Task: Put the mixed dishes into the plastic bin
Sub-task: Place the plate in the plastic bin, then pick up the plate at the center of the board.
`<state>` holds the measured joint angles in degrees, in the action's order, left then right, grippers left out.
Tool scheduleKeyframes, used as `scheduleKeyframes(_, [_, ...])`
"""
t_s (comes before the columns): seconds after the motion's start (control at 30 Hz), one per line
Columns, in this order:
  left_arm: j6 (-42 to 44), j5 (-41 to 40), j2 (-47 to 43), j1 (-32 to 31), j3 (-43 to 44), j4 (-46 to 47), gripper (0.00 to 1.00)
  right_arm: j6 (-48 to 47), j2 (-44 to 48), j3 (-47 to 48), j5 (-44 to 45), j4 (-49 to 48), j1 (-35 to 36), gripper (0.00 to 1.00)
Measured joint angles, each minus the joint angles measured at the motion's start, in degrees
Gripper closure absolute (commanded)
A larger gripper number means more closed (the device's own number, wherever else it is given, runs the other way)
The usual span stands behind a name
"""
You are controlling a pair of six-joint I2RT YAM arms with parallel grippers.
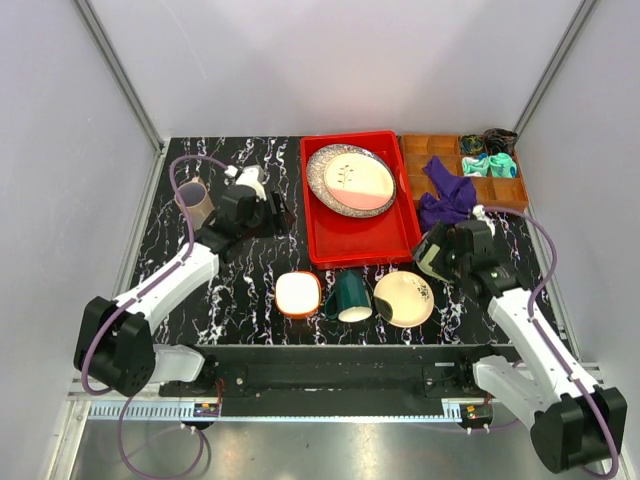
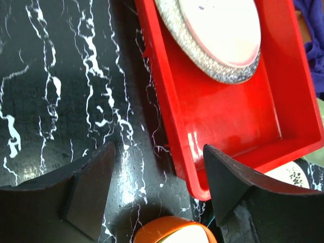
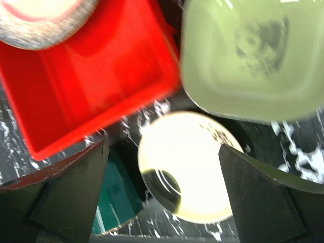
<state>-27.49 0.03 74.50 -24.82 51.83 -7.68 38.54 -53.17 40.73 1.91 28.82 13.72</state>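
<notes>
Both arms reach out from their bases at the near edge. The left arm [image 1: 165, 280] angles far and to the right, the right arm [image 1: 530, 320] far and to the left, wrists tipped downward. The left end effector [image 2: 158, 152] hangs with fingers parted, gripping nothing; the right end effector [image 3: 163, 149] gapes wide, equally unladen.

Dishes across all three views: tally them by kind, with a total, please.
Plates: 3 (speckled grey plate, pink-cream plate, pale yellow plate)
Bowls: 2 (orange-white bowl, light green bowl)
Cups: 2 (dark green mug, mauve cup)
Total: 7
</notes>
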Motion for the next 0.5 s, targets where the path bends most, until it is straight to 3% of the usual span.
scheduleKeyframes(0.5, [-3.08,3.23,-0.20,0.00,-4.74,3.56,0.26,9.05,8.09,-9.90,2.14,9.22,0.00,0.02])
